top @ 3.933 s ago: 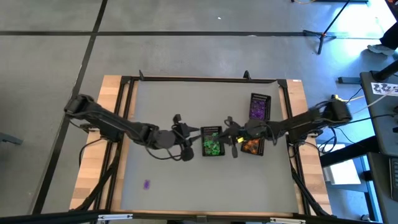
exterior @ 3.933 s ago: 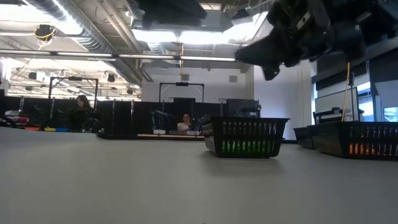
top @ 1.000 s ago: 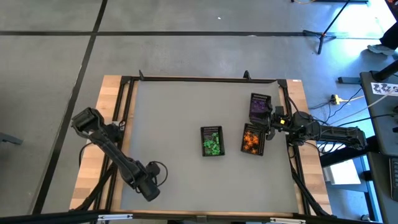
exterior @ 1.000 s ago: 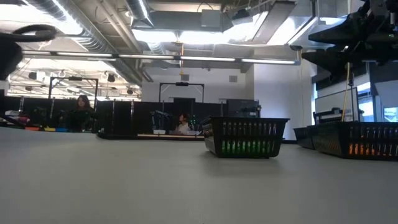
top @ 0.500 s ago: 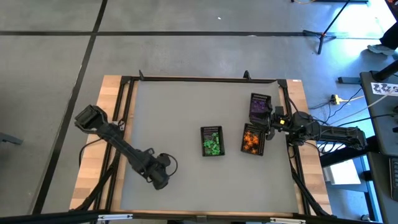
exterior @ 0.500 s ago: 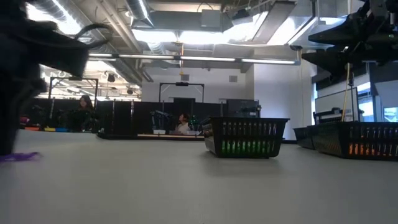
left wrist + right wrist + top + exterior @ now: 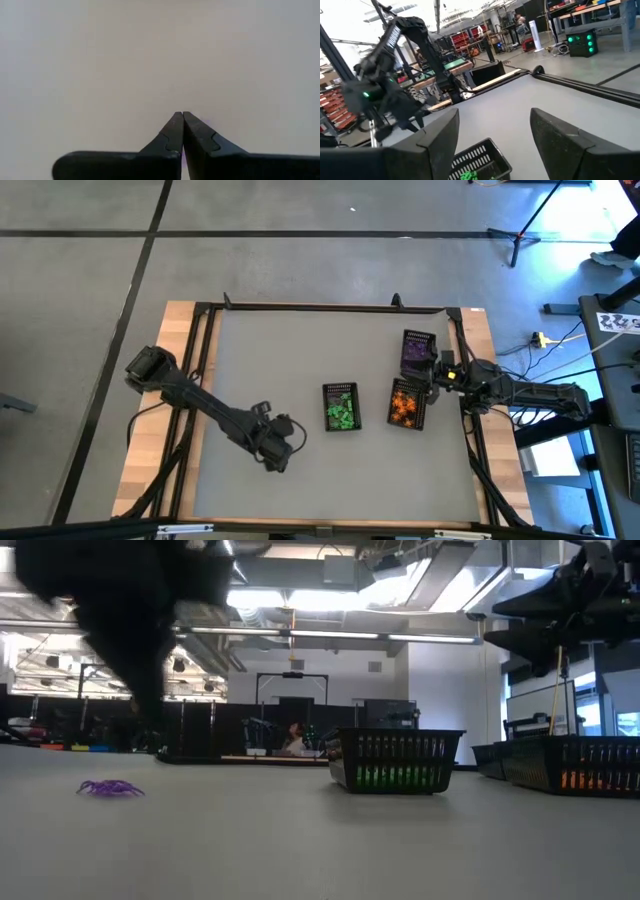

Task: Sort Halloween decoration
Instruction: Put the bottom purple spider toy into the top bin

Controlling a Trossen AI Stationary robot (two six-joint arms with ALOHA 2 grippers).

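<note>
The left gripper (image 7: 278, 452) has swung in from the near left corner of the grey surface (image 7: 300, 350) toward its middle, and its jaws, wide a second ago, are now pressed tip to tip; the left wrist view shows no gap between them, with only a faint purple tinge beside the tips, too vague to call a catch. In the low view the small purple spider-shaped plastic trinket (image 7: 110, 788) lies flat on the surface, apart from the dark arm above it and further toward the baskets than it sat half a second ago; the high view does not show it. The closing looks to have nudged the trinket rather than taken it, so a fresh approach is probably needed.

The right gripper (image 7: 440, 372) is nearly still now; it hangs with its jaws spread and empty just beside the black mesh basket of purple pieces (image 7: 417, 352) and the black mesh basket of orange pieces (image 7: 406, 404). The black mesh basket of green pieces (image 7: 342, 407) stands mid-surface; the stray purple piece seems the last left to sort.
</note>
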